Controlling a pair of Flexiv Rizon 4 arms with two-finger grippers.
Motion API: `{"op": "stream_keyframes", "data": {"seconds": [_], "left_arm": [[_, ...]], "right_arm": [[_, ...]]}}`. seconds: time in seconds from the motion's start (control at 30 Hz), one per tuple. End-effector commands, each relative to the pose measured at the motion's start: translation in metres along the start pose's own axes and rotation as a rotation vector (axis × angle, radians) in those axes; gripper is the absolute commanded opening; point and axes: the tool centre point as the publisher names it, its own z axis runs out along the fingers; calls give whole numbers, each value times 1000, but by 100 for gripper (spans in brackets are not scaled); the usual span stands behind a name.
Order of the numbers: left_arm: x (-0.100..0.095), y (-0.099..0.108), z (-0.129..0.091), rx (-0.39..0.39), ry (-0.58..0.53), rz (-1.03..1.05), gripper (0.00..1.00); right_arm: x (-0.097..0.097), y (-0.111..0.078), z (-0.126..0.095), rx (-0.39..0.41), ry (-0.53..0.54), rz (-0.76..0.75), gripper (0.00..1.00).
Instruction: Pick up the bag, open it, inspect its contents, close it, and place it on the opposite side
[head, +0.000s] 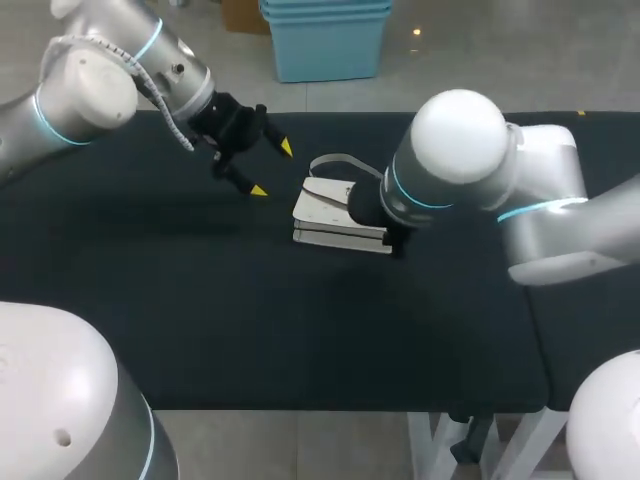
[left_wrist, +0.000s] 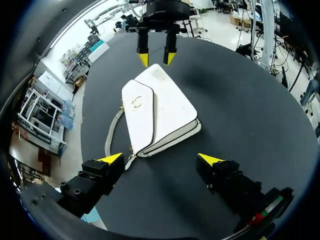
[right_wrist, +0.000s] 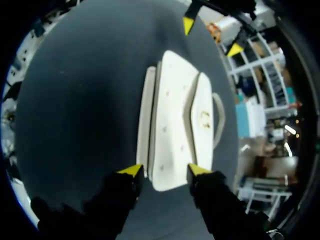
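Bag (head: 326, 216), white, lies flat mid-table (head: 200, 320). Right gripper (right_wrist: 165, 170), moderately spread, straddles its right end; left gripper (head: 272, 169), wide apart, hovers left of it. Risk: a shallow end pinch may slip, or catch only the flap (right_wrist: 202, 120).

From the head view, the right arm (head: 455, 165) covers the right gripper (right_wrist: 165, 170) and the adjoining end of the bag (head: 325, 218). Its strap (head: 335, 160) runs behind that arm. The closed flap (left_wrist: 137, 112) conceals the contents.
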Motion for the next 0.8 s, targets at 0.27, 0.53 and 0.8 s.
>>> {"op": "stream_keyframes", "data": {"seconds": [0.27,0.53,0.8], "left_arm": [[-9,3,6,44,53,41,100],[-12,0,15,35,79,51,100],[-15,0,23,26,93,58,100]], "right_arm": [[4,-8,19,-7,-57,4,49],[-1,-10,26,-8,-64,2,36],[1,-5,26,-23,-70,-1,30]]}}
